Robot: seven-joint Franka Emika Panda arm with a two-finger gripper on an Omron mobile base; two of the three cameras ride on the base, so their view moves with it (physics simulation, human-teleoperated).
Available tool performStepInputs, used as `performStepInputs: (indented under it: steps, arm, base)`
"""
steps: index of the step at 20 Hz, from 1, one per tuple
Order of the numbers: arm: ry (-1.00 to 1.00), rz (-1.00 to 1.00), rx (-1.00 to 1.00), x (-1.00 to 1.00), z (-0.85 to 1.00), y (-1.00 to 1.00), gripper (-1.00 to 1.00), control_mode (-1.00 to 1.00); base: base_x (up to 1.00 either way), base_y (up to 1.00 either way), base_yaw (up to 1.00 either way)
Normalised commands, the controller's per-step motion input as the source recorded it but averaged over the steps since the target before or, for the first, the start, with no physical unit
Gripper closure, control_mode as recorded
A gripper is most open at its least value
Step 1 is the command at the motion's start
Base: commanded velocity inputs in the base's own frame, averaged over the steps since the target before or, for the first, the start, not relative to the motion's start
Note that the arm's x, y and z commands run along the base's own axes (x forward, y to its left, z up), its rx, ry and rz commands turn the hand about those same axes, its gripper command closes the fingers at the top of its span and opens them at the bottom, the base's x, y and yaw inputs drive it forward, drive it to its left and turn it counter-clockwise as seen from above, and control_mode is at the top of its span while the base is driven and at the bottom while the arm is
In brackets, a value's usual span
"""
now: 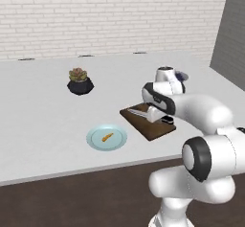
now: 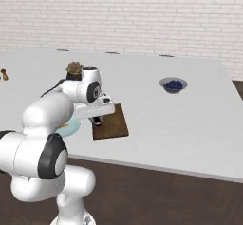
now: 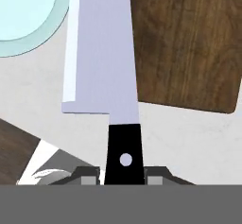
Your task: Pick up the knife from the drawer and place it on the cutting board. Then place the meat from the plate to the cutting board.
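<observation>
My gripper (image 3: 123,173) is shut on the black handle (image 3: 123,152) of the knife (image 3: 101,53), whose long silver blade points away from the hand. The knife (image 1: 138,110) hangs just above the dark brown cutting board (image 1: 152,128), near its left side. From the hand, the blade lies over bare counter between the cutting board (image 3: 189,43) and the pale blue plate (image 3: 26,24). The plate (image 1: 117,142) lies left of the board with the small orange-brown meat (image 1: 107,136) on it. From the right, the gripper (image 2: 97,119) holds the knife (image 2: 95,109) over the board's (image 2: 114,124) left edge.
A potted succulent (image 1: 80,81) stands on the white counter behind the plate. A small grey dish with dark blue contents (image 2: 173,85) sits to the right. The counter's front edge (image 1: 95,168) runs just before the plate and board. A small brown object (image 2: 4,73) stands at the far left.
</observation>
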Motion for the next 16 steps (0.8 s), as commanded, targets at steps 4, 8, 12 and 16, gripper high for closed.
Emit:
performStepInputs:
  steps: [4, 8, 12, 16]
  arm:
    - [-0.12, 0.00, 0.00, 0.67, -0.54, -0.24, 1.00, -1.00]
    - [-0.01, 0.01, 0.02, 0.94, -0.24, -0.17, 1.00, -1.00]
    - [0.02, 0.01, 0.09, 0.37, 0.00, -0.06, 1.00, -1.00]
    - [0.01, 0.00, 0.05, 0.03, -0.06, -0.01, 1.00, -1.00]
  base:
    - [0.00, 0.00, 0.00]
    - [0.00, 0.00, 0.00]
    - [0.00, 0.00, 0.00]
    - [0.00, 0.00, 0.00]
